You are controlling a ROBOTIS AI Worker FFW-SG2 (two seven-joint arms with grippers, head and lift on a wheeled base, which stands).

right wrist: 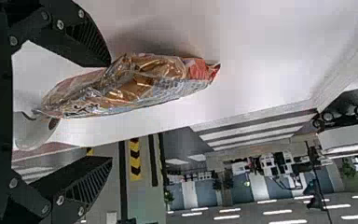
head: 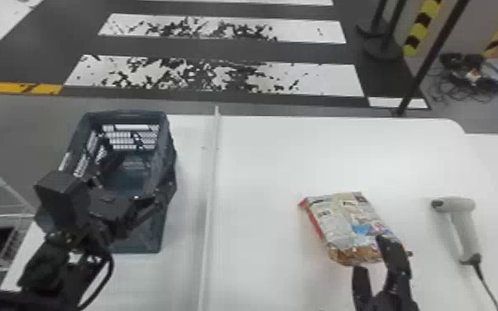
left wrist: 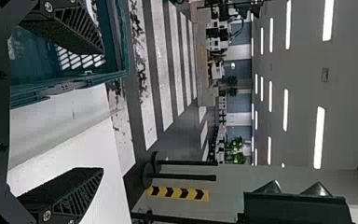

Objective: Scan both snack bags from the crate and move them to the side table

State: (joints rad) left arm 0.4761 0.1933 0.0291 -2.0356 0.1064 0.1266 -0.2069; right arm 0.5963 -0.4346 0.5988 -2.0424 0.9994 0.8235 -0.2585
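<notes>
1. Left gripper: fingers apart, at the crate.
2. Right gripper: fingers apart, at the bag.
3. Bag lies on the counter, near the scanner.

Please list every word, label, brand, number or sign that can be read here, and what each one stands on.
None can be quoted.
Snack bag: printed panels, lettering too small and blurred to read.
Handheld scanner: no lettering that I can make out.
Crate: likewise none that I can make out.
Yellow strip beyond the table: black chevrons, no words.
</notes>
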